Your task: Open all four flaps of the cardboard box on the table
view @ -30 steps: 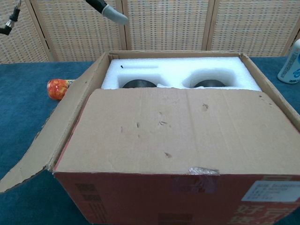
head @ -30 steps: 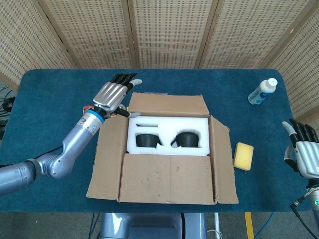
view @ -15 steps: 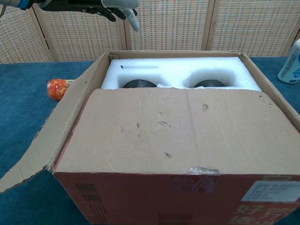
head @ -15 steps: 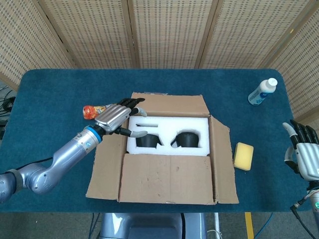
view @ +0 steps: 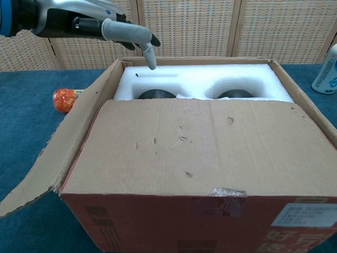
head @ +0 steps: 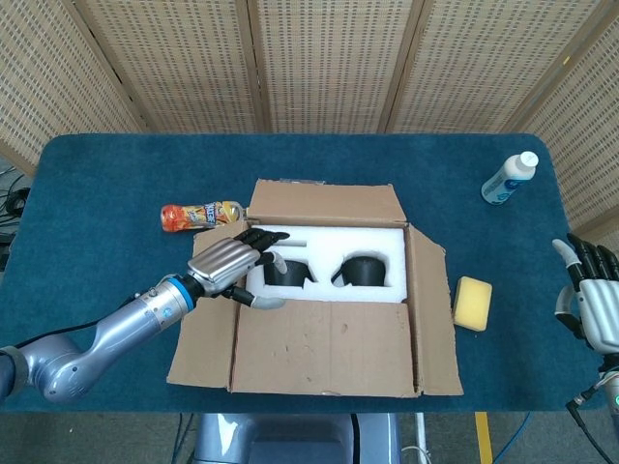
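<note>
Worktop [head: 97,184]: blue cloth surface; we list what it carries from largest to smallest.

Cardboard box [head: 329,358]: stands at the middle of the worktop. We judge the task mostly done. The left flap [head: 205,324] is folded out and down. The far flap [head: 324,203] and right flap [head: 430,314] also look turned outward. The near flap [view: 200,145] lies roughly level over the near part of the opening, so we take it as the one left to fold out. White foam packing [head: 377,242] with two dark hollows shows inside.

Left hand [head: 224,263]: hovers over the left edge of the box, above the foam and just far of the near flap's left end. Fingers [view: 149,52] apart, pointing right and slightly downward, holding nothing; we see no contact with the cardboard.

Right hand [head: 590,295]: at the right edge of the head view, well apart from the box, fingers upright and loosely spread, holding nothing.

White bottle [head: 510,179]: far right of the worktop.

Orange packet [head: 198,214]: lies just left of the far flap.

Yellow sponge [head: 473,303]: just right of the right flap.
</note>
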You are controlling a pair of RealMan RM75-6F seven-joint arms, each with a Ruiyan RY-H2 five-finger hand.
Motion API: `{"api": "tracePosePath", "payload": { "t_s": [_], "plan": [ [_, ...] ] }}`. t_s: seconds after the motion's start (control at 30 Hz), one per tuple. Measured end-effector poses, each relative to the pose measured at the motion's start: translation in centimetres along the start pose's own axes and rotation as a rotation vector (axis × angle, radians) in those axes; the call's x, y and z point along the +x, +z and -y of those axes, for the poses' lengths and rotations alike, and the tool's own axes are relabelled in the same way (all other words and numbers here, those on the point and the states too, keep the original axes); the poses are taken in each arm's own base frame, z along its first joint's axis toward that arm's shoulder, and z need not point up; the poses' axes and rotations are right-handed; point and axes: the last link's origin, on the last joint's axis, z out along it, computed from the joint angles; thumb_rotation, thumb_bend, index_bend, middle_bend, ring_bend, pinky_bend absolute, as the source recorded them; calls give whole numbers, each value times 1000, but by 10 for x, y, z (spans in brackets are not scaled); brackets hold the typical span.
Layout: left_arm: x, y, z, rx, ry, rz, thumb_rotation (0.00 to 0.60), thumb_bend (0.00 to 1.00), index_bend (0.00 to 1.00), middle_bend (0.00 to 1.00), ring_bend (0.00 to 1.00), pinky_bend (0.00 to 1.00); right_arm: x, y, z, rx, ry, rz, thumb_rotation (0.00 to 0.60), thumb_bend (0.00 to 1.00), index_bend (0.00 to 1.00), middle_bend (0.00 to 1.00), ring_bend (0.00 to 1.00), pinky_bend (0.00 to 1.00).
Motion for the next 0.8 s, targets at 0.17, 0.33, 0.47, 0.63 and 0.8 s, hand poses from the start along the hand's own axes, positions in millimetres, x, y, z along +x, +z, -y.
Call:
{"api": "tracePosePath", "payload": {
  "t_s": [0.17,0.33,0.47,0.63,0.8],
  "plan": [
    [-12,-11,6,0,57,-3,94,67,309,0,0,0,-1,0,-1,-1,3,3,600,852,56,31,0,0],
    [-19,-19,12,5,106,-25,94,67,309,0,0,0,-2,1,0,5,7,5,600,852,56,31,0,0],
    [-30,-24,16,10,133,-27,94,66,309,0,0,0,-3,1,1,6,9,7,600,852,56,31,0,0],
    [-41,-25,16,7,117,-5,97,66,309,0,0,0,-3,0,1,5,11,7,600,852,56,31,0,0],
    [-48,-26,14,3,115,16,96,66,309,0,0,0,-2,-1,-1,1,11,4,600,853,56,31,0,0]
  ]
}}
